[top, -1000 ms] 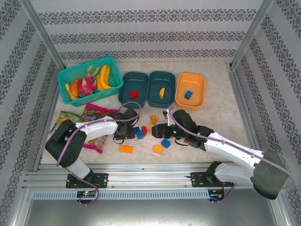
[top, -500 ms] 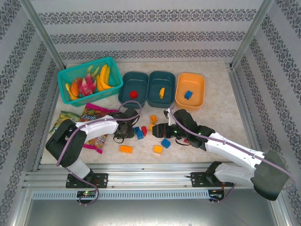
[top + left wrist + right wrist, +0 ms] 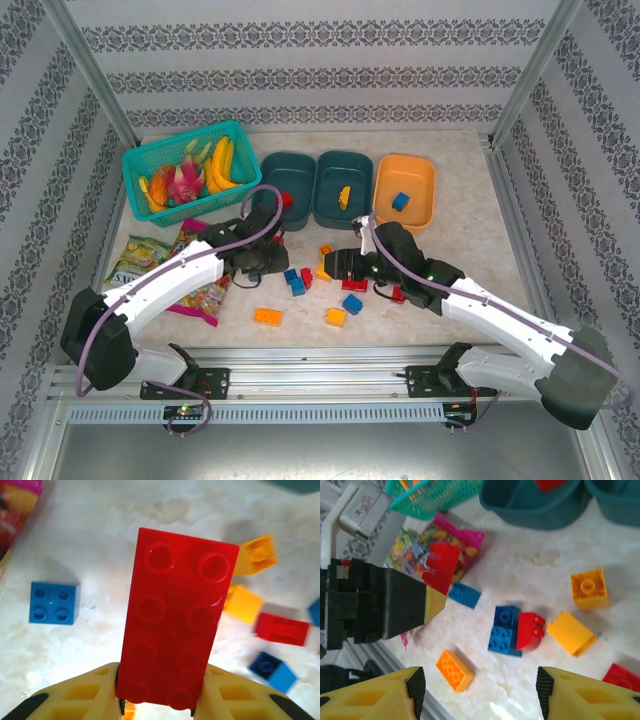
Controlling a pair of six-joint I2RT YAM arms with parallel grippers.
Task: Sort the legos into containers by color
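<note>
Inside left gripper (image 3: 161, 694), red lego (image 3: 175, 625), clamped

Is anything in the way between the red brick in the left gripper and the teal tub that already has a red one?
Nothing visible. The left gripper is shut on the red brick, and only bare tabletop lies between it and the dark teal tub; the snack bag sits off to one side.

Overhead view from behind, wrist views close above shared legos (image 3: 267, 316)
</note>
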